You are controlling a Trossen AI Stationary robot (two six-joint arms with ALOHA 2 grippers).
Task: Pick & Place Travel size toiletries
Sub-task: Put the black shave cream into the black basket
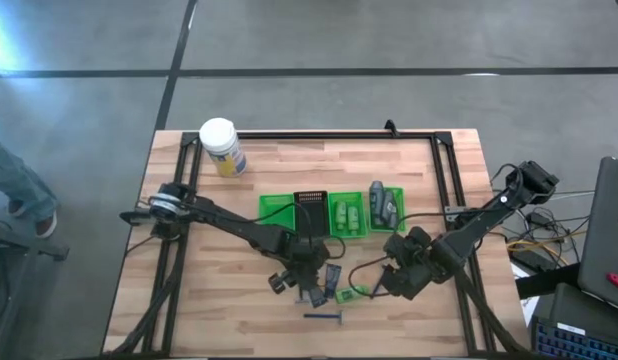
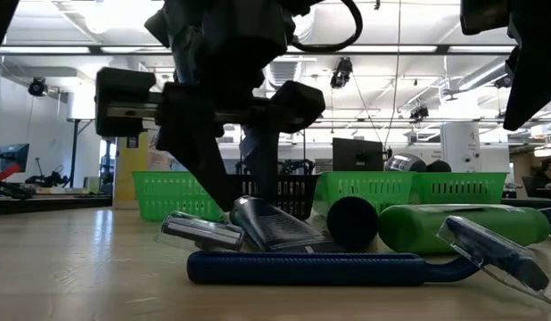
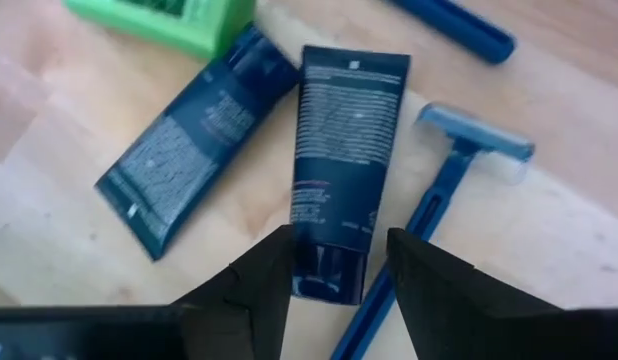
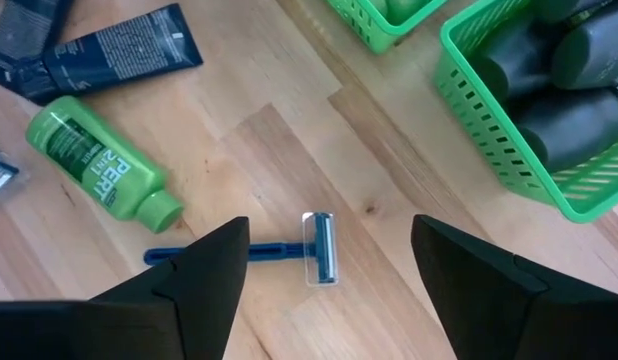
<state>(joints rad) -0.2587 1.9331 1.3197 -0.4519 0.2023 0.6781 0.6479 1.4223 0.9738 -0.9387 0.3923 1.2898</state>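
Observation:
My left gripper [image 3: 339, 250] is open and low over two dark blue tubes; its fingers stand on either side of the cap end of the upright-printed tube [image 3: 347, 130], and the second tube [image 3: 194, 150] lies beside it. A blue razor [image 3: 444, 190] rests flat next to them. My right gripper [image 4: 329, 228] is open and hovers above another blue razor [image 4: 279, 250], with a bright green mini bottle [image 4: 99, 170] lying on its side nearby. In the high view both grippers [image 1: 311, 283] [image 1: 391, 283] sit near the table's near edge. My left gripper stands open around the cap end [image 3: 329, 270] of the dark blue tube, coming from above with the fingers across it. The tube lies flat on the table. I cannot tell whether a finger [image 3: 274, 275] touches it.
A row of three green baskets and a black one sits mid-table and holds green bottles and grey tubes. A big white jar with a yellow label [image 1: 221, 147] stands at the far left. A third razor [image 1: 324, 317] lies close to the near edge. A black frame rims the table.

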